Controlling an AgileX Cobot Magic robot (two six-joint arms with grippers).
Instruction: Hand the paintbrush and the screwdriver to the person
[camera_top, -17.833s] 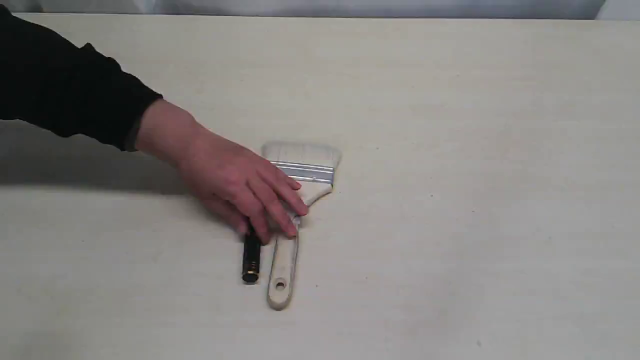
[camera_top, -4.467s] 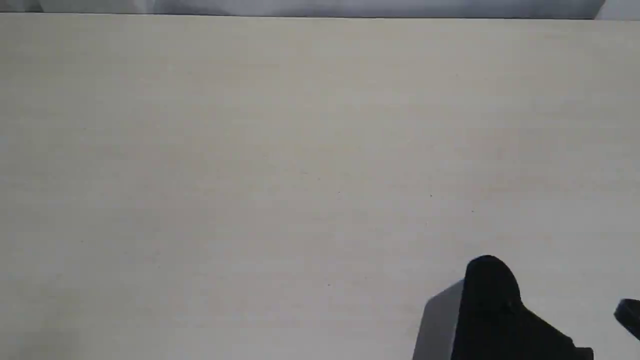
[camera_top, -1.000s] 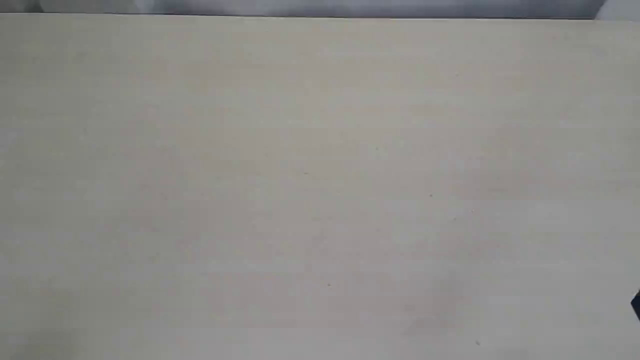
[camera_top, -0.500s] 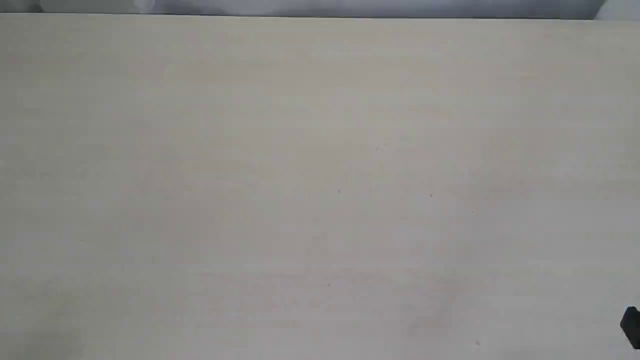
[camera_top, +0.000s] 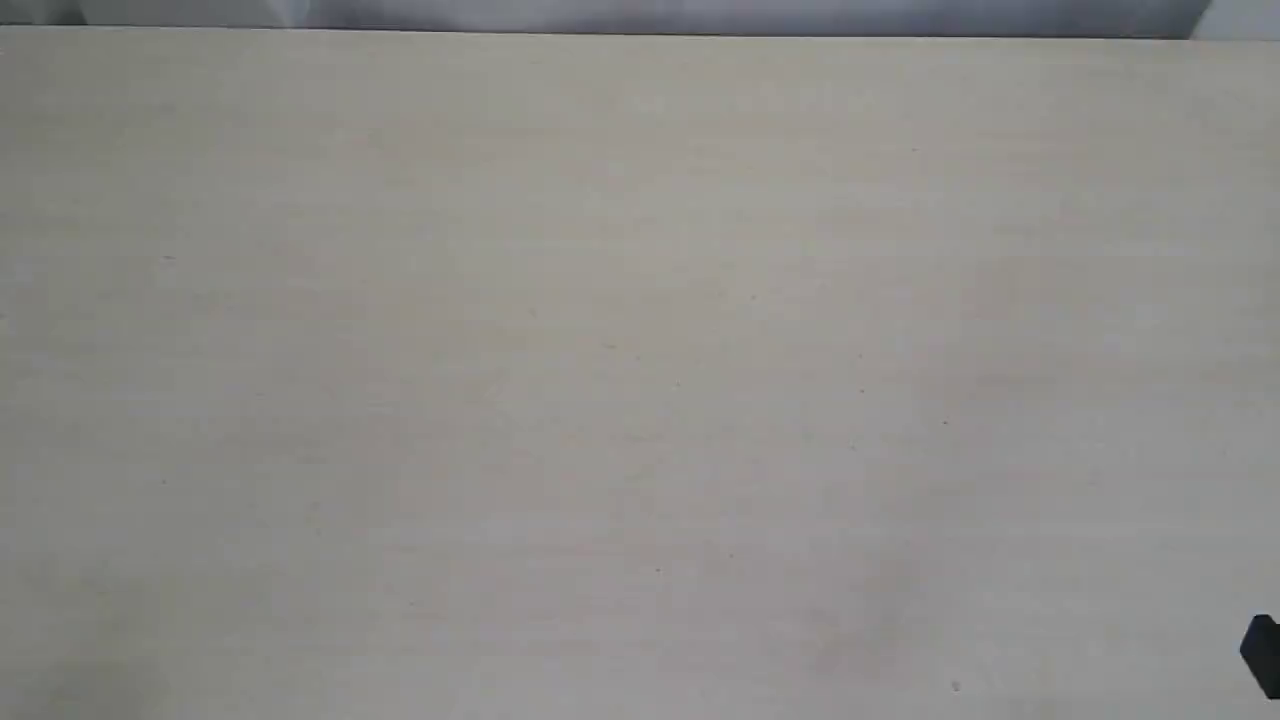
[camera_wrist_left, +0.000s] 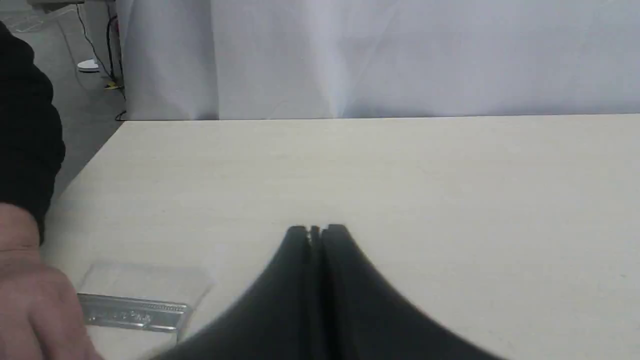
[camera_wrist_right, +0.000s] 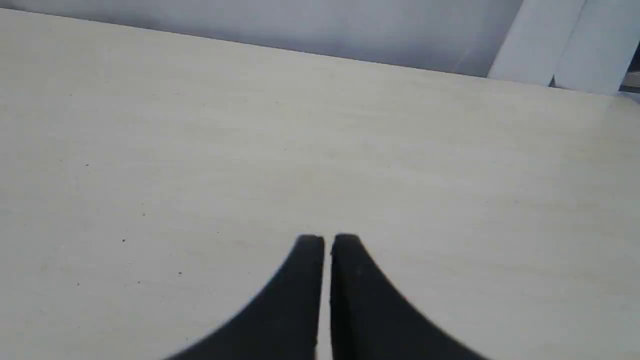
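Observation:
The paintbrush shows only in the left wrist view, with its pale bristles and silver ferrule lying flat on the table. The person's hand with a dark sleeve covers the handle side. My left gripper is shut and holds nothing, a little way from the brush. My right gripper is shut and bare over the tabletop. The screwdriver is out of view. In the exterior view only a black tip of the right arm shows at the right edge.
A white curtain hangs behind the table's far edge. Beyond the table corner near the person lies grey floor with cables. White panels stand past the far right corner.
The right arm has pulled back almost out of the exterior view since 4.5 s ago. Over the last second its black tip sank slightly at the right edge and then held still.

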